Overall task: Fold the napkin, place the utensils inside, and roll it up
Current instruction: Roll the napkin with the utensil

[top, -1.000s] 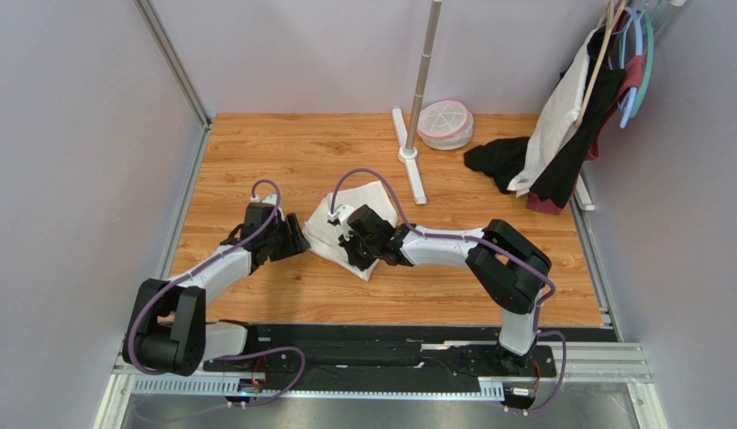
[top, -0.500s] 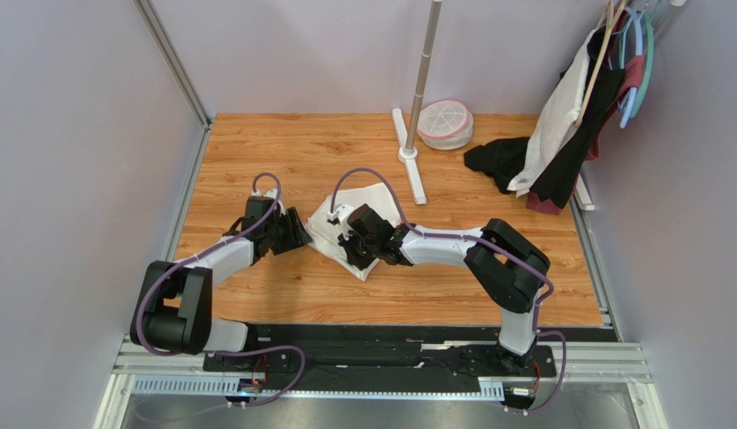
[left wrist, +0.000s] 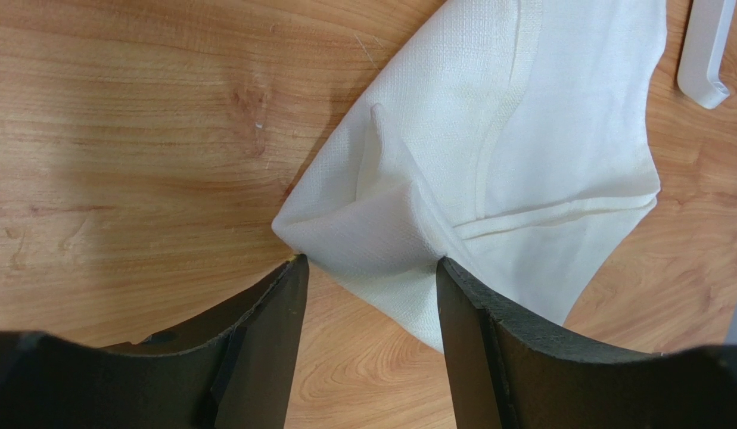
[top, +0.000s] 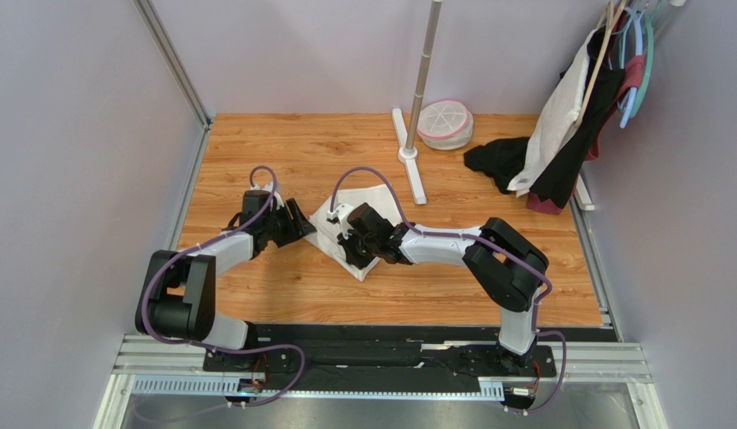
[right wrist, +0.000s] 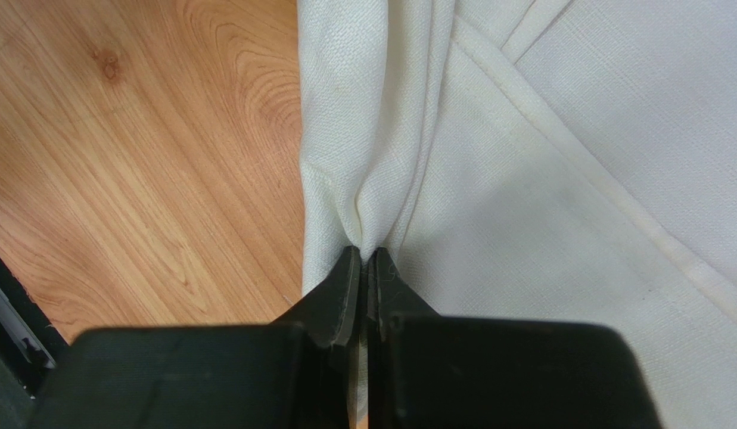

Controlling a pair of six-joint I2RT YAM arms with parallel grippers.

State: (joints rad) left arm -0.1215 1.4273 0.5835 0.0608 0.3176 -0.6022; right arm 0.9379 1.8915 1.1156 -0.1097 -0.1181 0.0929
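One napkin [top: 370, 195] is seen on the wooden tabletop [top: 282, 152], lying near the middle, between two end effectors; it is a cream-white woven cloth with a stitched hem, folded over itself into a rough diamond with raised creases. The left end effector [left wrist: 367, 264] is held spread; a puffed, folded corner of the napkin lies between its two dark, blade-shaped fingers [left wrist: 273, 313], and the cloth meets both tips. The right end effector [right wrist: 365, 257] is pressed together, and a narrow pleat of the napkin is pinched at its near-left edge, the cloth being gathered into vertical folds above the tips. Further back, one white pole stand [top: 415, 107] and one round, pink-rimmed basket [top: 445, 123] are set on the grained tabletop; one black cloth [top: 497, 161] is heaped to the right, beneath garments [top: 560, 116] hung on hangers. Compared with a second ago, the left end effector is found farther from the near edge and closer against the napkin's left corner; the right one is scarcely shifted, and its pinch is kept.
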